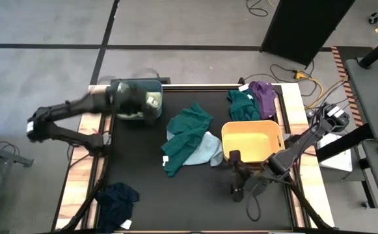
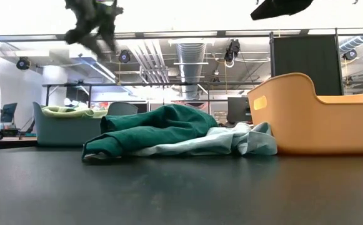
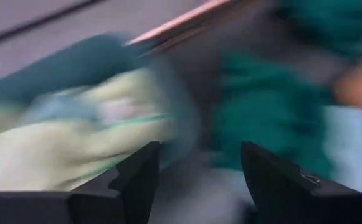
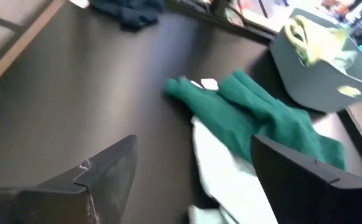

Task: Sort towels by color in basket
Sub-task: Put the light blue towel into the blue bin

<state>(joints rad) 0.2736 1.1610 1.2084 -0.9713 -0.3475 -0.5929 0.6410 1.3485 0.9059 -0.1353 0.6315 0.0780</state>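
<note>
A dark teal-green towel [image 1: 187, 133] [image 2: 162, 128] [image 4: 255, 115] lies crumpled mid-table, partly over a light blue towel [image 1: 209, 149] [image 2: 231, 140]. A second teal towel [image 1: 243, 104] and a purple towel [image 1: 265, 96] lie near the far right edge. A navy towel [image 1: 117, 201] [image 4: 131, 9] sits at the near left. Pale green towels [image 3: 62, 143] [image 4: 311, 37] fill a grey-blue basket [image 1: 157, 88] [image 2: 62, 132]. My left gripper [image 1: 133, 99] [image 3: 199, 155] hovers open over that basket. My right gripper [image 1: 235, 159] [image 4: 193, 149] is open, above the table beside the yellow basket [image 1: 226, 138] [image 2: 312, 119].
The table's wooden side rails [image 1: 84, 162] border the black mat [image 1: 195, 195]. The yellow basket stands at the right with its inside bare. Cables and a dark cabinet [image 1: 306, 26] lie beyond the far edge. Open mat shows along the near side between the navy towel and my right arm.
</note>
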